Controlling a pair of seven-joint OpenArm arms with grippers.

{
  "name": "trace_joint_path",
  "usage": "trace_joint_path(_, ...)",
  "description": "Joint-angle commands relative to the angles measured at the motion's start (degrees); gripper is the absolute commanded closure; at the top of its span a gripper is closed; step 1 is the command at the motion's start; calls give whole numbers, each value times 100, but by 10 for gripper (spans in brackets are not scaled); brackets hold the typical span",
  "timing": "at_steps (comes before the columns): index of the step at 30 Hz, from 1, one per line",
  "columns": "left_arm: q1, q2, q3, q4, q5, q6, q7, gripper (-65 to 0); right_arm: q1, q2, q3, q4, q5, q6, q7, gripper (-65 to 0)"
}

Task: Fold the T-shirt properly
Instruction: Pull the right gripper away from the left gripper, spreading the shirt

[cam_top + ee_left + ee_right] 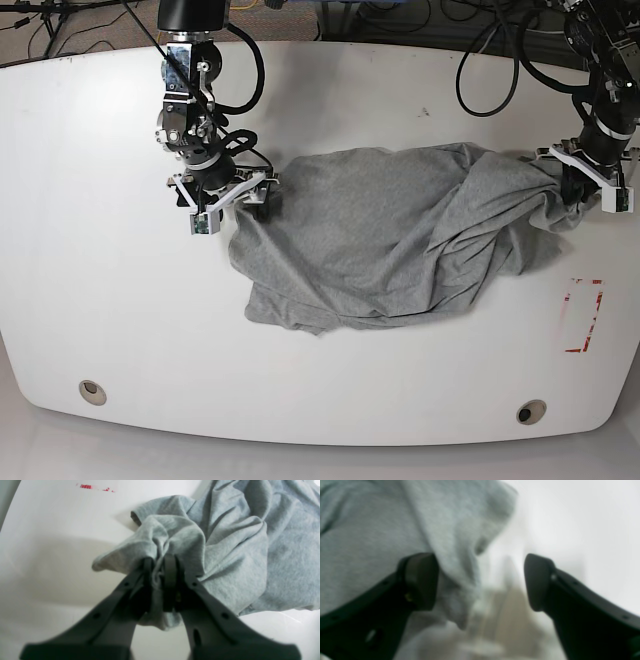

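Left pincer [160, 565] clamped on a bunched shirt [390, 240] edge; right pincer [480, 582] gapes beside cloth, gripping nothing. Shirt lies crumpled mid-counter [100, 300]. Best pull both corners apart, flattening first.

left pincer [160, 580] clamped tight; right pincer [480, 582] jaws spread apart.

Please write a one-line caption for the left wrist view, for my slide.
Left gripper shut on a bunched edge of the heather-grey cotton T-shirt over the white table.
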Motion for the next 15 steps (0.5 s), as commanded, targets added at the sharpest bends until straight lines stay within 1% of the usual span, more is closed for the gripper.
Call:
trace_joint_path(1, -31, -76, -36, 93, -52, -15, -118, -38, 70, -18, -15, 108, 47, 45, 158, -346)
trace_joint_path(6, -31, -76, -36, 93, -52, -15, -118, -38, 0, -27, -33, 126, 55, 45, 158, -149)
trace_joint_path(8, -31, -76, -45, 93, -52, -15, -118, -38, -26, -27, -41, 134, 55, 45, 158, -59)
trace_joint_path(10, -40, -76, -45, 101, -52, -15, -118, -38, -53, -27, -50, 284, 55, 45, 140, 0)
trace_joint_path(15, -40, -76, -97, 101, -61, -15, -135, -36, -237, -80, -50, 767, 55, 36, 52, 0)
